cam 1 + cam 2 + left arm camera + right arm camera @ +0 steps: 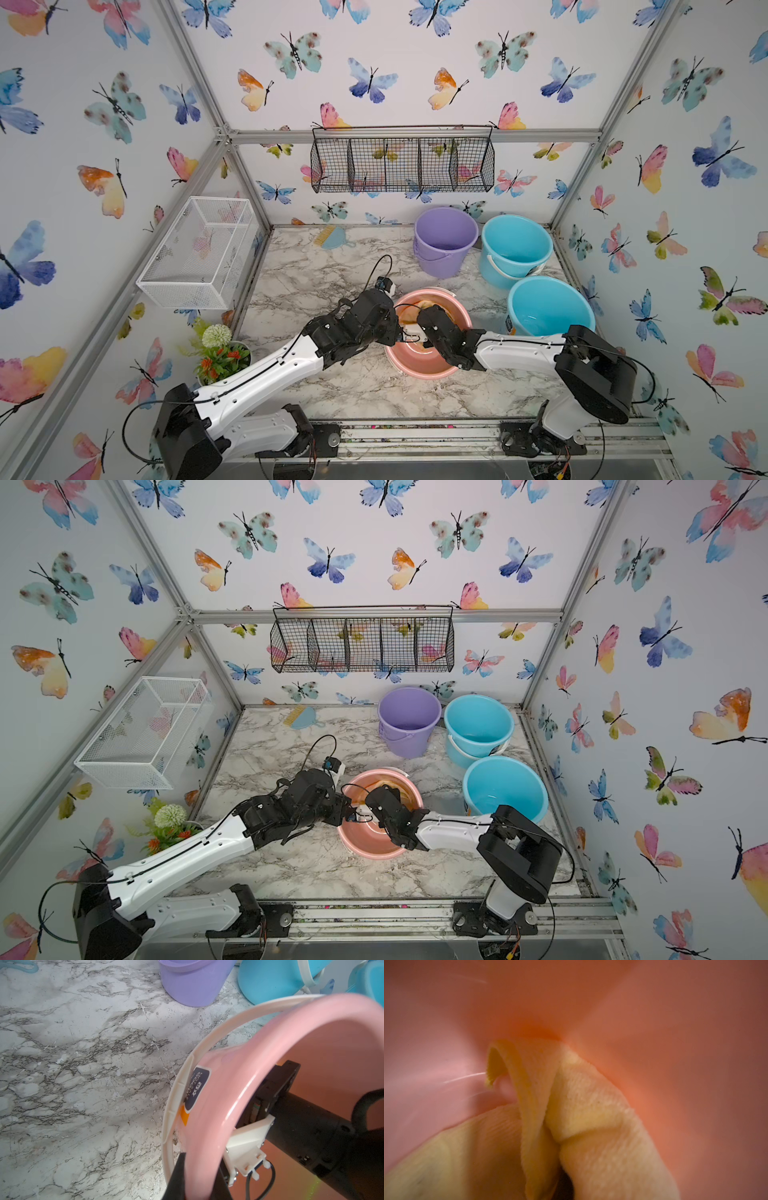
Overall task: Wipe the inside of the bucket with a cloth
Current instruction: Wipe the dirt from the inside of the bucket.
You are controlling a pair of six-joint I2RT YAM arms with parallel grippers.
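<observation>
**Left pincer (pixel 199 1172) clamped on pink bucket (pixel 415 370) rim, right pincer (pixel 422 312) closed on cloth (pixel 591 1105)**

Found at lower centre of a top view, seemingly tilted. Cloth bunched against inner wall, centre of right wrist view. Press flat, sweep round in overlapping arcs, brace rim against the push. Dark blue sticker (pixel 196 1088) on outer wall: lettering sideways, unreadable.

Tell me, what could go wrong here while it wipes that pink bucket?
The left fingers pinch only the thin rim of the pink plastic bucket; a hard wipe might pull it free.
The pale yellow terry cloth is bunched in folds, so it may skip parts of the wall or slip loose.
The nearest blue plastic bucket stands close; the right arm could bump it.
</observation>
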